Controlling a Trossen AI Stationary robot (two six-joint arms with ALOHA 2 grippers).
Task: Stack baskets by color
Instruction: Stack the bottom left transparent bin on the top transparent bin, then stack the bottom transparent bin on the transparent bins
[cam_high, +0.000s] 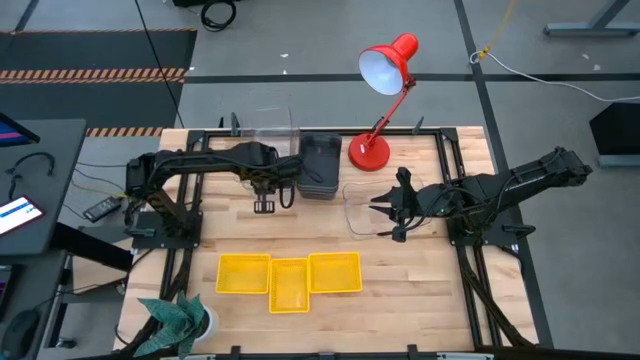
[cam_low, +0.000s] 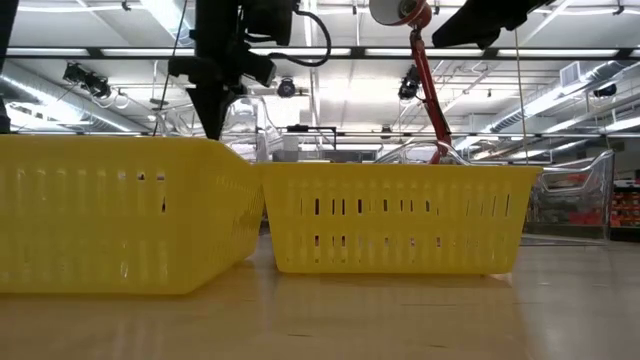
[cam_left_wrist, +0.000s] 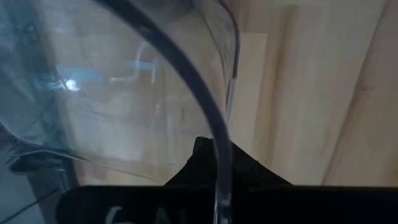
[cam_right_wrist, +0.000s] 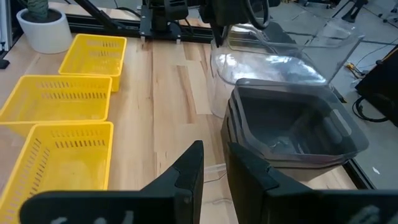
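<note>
Three yellow baskets (cam_high: 289, 280) sit side by side near the table's front edge. A stack of dark grey baskets (cam_right_wrist: 292, 124) stands at the far middle. My left gripper (cam_right_wrist: 217, 38) hangs just left of that stack, pointing down, shut on a clear basket (cam_right_wrist: 280, 62). My right gripper (cam_high: 395, 205) is right of the stack, above a second clear basket (cam_high: 372, 212), with nothing between its fingers (cam_right_wrist: 186, 168). My left gripper pinches the clear basket's rim (cam_left_wrist: 219, 146) between its two fingers, coming from above. The basket is tilted and stretches from the fingers toward the table's far edge, beside the grey stack. My right gripper hangs part open above the second clear basket, coming slanted from the table's right. This basket rests on the table.
A red desk lamp (cam_high: 385, 70) stands at the far edge just right of the grey stack. A potted plant (cam_high: 180, 318) sits at the near left corner. Bare wood lies between the yellow baskets and both grippers.
</note>
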